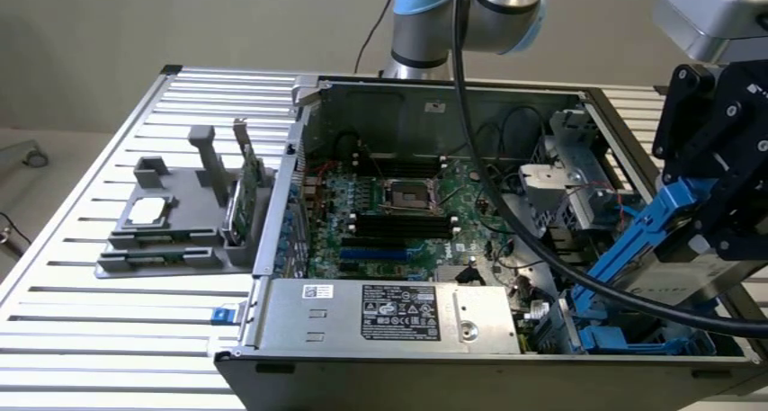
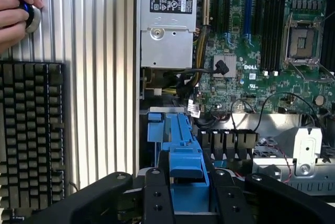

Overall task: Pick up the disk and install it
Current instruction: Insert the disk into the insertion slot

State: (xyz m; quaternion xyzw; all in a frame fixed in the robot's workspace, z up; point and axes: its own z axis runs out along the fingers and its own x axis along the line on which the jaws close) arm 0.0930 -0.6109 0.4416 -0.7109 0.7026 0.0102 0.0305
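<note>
One disk [image 2: 184, 148] clamped in gripper [image 2: 186, 195] | label hidden | tilted over case [image 1: 480, 384]

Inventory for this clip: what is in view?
disk: one, silver-grey in blue carrier, at the case's end
case: one, dark, open, on the table
motherboard: one, green, in the case
power supply: one, silver, in the case
fixture: one, grey, on the table, exterior view's left
card: one, green, upright in the fixture
chip: one, silver, in the fixture
keyboard: one, black, on the table
table: one, silver, slatted
hand: one, by the keyboard
arm: one, grey and blue, beyond the case
gripper: one, black, shut on the disk
</note>
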